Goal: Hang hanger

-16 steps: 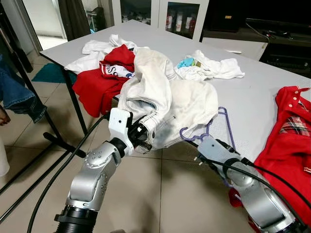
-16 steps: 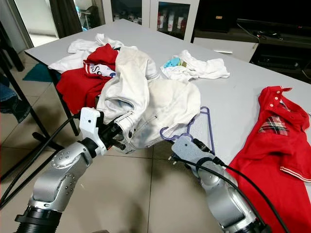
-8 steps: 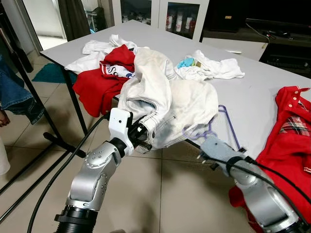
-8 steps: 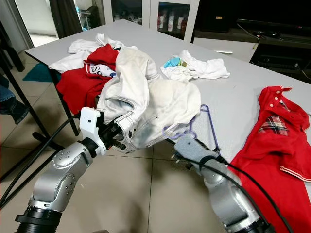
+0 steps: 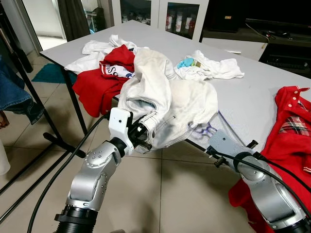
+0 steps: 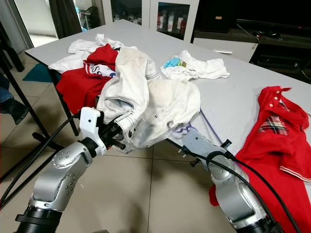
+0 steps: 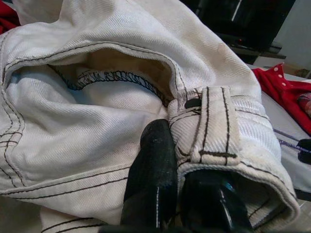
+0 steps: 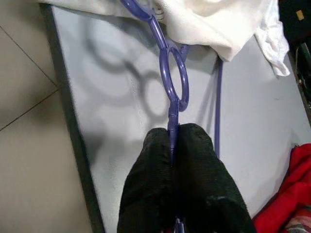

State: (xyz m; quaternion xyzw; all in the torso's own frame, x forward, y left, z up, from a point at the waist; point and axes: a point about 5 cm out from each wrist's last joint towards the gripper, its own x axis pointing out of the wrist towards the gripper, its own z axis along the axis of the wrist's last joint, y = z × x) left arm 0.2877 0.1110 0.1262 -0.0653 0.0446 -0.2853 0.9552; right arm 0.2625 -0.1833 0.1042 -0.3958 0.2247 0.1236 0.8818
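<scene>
Over the last second the right pincer (image 8: 171,145), its two black fingers pinched tight on the thin purple plastic hanger (image 8: 173,82), had carried it to the right across the grey counter (image 5: 248,102), so that the hanger's hooked end now was in the open in front of the edge of the white denim garment (image 5: 170,104) where earlier most of its frame lay in the open beside the cloth. In the head views only a short stretch of purple (image 6: 206,121) showed past the fabric's edge, and the silver right arm had swung to the right, away from the garment. The left pincer (image 7: 187,187) had stayed where it was, pressed together on the garment's stitched waistband and holding that opening out over the floor. This suggested the hanger was being moved away from the garment while the left arm kept the cloth steady; the hanging itself was not yet done. A red polo shirt (image 6: 274,126) lay to the right, and a heap of red and white clothes (image 5: 104,63) sat further back
</scene>
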